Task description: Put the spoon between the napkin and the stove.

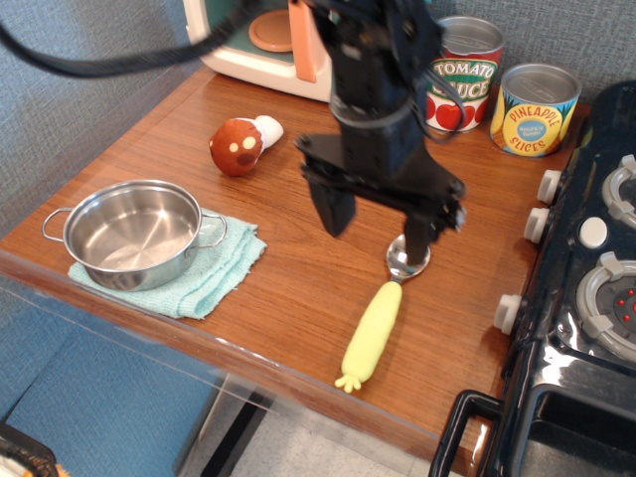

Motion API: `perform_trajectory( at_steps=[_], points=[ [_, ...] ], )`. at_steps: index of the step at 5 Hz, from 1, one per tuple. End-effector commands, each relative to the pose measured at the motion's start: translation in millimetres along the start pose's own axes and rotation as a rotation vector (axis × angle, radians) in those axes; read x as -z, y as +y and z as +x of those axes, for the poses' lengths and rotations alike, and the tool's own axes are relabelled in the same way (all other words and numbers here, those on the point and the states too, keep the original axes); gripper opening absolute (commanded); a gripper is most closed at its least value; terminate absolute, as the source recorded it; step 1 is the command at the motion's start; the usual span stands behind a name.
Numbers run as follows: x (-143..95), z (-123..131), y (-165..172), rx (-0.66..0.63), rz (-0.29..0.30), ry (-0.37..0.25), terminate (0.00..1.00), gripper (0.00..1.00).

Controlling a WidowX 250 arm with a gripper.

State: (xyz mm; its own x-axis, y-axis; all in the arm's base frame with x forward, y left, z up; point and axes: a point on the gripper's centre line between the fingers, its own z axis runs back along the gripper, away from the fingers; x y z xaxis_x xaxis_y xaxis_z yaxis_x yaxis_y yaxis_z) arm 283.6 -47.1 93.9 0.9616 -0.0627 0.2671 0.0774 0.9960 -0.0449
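Note:
The spoon [376, 323] lies flat on the wooden counter, its metal bowl toward the back and its pale yellow-green handle pointing at the front edge. It rests between the teal napkin [221, 268] on the left and the black stove [586, 328] on the right. My gripper [376, 221] hangs above the spoon's bowl end, open and empty, its two fingers spread wide. A steel pot [132, 232] sits on the napkin.
A toy mushroom [241, 144] lies behind the pot. A teal-and-cream microwave [260, 45] stands at the back left. A tomato can [462, 78] and a pineapple can [535, 109] stand at the back right. The counter's front edge is close to the spoon's handle.

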Motion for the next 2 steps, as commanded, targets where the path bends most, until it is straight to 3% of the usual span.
perform_trajectory(
  at_steps=[1,2],
  points=[
    [-19.7,-6.5,13.9,-0.019,0.03,-0.062,0.0,1.0],
    [-19.7,-6.5,13.9,-0.019,0.03,-0.062,1.0,1.0]
  ],
)
